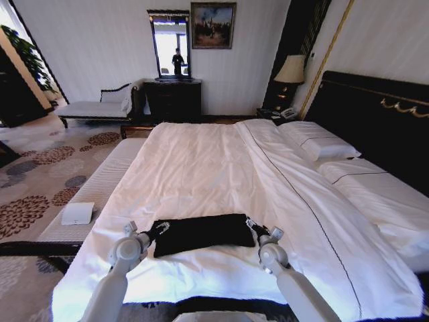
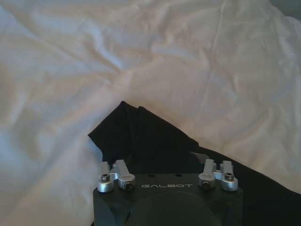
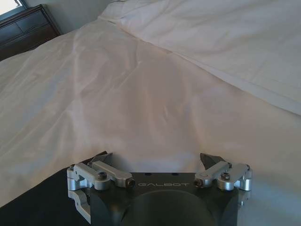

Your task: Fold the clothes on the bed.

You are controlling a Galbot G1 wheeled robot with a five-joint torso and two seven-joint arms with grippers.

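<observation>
Your black garment (image 1: 203, 233) lies flat on the white bed (image 1: 221, 168), near the side edge closest to the robot, already in a compact rectangular shape. Your left end effector (image 1: 159, 229) sits at the garment's left end, and your right end effector (image 1: 253, 227) at its right end — one at each short side.

From the left wrist view, the left end effector (image 2: 164, 162) hangs directly over the dark cloth (image 2: 150, 141), which has a folded corner pointing out onto the sheet; its fingers are apart. From the right wrist view, the right end effector (image 3: 157, 160) has its fingers spread wide apart, with bare white sheet (image 3: 141, 94) between them and the black cloth (image 3: 37, 197) just off to one side.

A small white object (image 1: 78, 213) rests on the pale bench (image 1: 100, 188) beside the bed.
</observation>
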